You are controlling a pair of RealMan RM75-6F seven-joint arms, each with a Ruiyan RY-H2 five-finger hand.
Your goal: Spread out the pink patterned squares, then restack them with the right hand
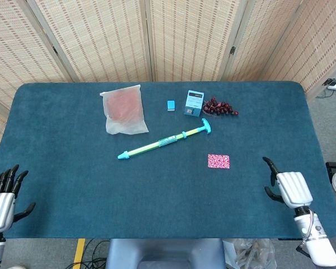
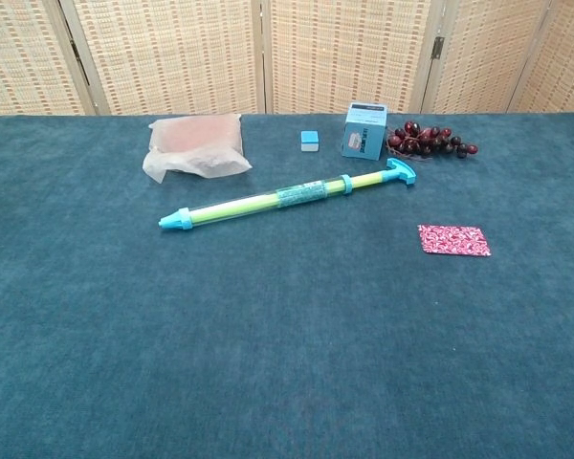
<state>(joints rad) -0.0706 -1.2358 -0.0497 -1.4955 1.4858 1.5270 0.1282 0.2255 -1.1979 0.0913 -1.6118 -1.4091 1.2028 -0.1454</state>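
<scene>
The pink patterned squares (image 1: 218, 161) lie as one flat stack on the blue table, right of centre; the chest view shows the stack (image 2: 453, 240) at the right. My right hand (image 1: 290, 188) hovers over the table's front right part, well right of and nearer than the stack, holding nothing; its fingers are mostly hidden behind its back. My left hand (image 1: 1, 197) sits at the front left corner with fingers spread, empty. Neither hand appears in the chest view.
A green and cyan stick (image 1: 164, 139) lies diagonally mid-table. Behind it are a plastic bag (image 1: 124, 109), a small blue block (image 1: 171, 105), a blue box (image 1: 194, 103) and dark grapes (image 1: 220, 107). The table's front edge (image 1: 157, 237) runs close to both hands.
</scene>
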